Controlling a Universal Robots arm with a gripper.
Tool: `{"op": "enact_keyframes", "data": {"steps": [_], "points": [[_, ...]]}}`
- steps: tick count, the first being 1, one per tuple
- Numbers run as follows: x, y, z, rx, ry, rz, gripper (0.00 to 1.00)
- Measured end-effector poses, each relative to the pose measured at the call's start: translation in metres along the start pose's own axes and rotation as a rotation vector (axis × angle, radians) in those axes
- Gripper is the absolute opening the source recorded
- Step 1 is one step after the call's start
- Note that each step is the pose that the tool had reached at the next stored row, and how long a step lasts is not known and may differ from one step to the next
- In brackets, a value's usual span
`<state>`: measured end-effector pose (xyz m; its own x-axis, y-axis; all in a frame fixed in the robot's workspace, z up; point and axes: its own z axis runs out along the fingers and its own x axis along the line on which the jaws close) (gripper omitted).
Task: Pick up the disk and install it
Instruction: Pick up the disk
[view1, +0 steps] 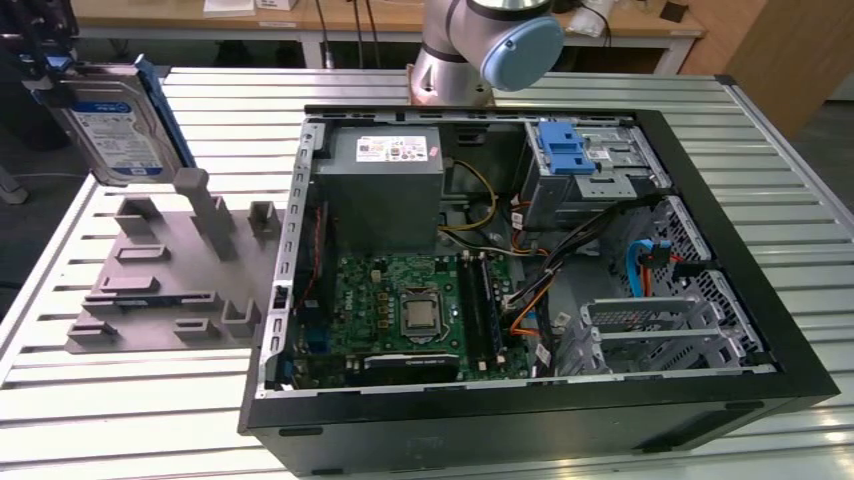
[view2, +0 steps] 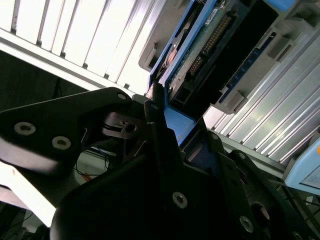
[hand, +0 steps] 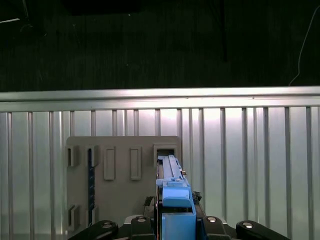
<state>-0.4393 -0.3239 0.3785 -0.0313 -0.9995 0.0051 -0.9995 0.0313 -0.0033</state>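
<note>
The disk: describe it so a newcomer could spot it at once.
Start at the open black computer case on the slatted table. On the exterior view's left of it lies a grey fixture plate; the disk hangs on edge above its far end. It alone is silver with a blue-and-white label and blue bracket.

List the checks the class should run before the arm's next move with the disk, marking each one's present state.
1. Gripper shut on the disk: ok.
2. Disk off the grey fixture: ok.
3. Computer case open: ok.
4. Drive cage bay free: cannot tell.
5. Cables clear of the cage: not ok, they lie right beside it.
</note>
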Motion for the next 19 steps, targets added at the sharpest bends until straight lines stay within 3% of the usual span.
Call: {"op": "enact_keyframes", "data": {"steps": [19], "points": [[0.0001, -0.0001, -0.0154, 0.0001, -0.0004, 0.000, 0.36]]}}
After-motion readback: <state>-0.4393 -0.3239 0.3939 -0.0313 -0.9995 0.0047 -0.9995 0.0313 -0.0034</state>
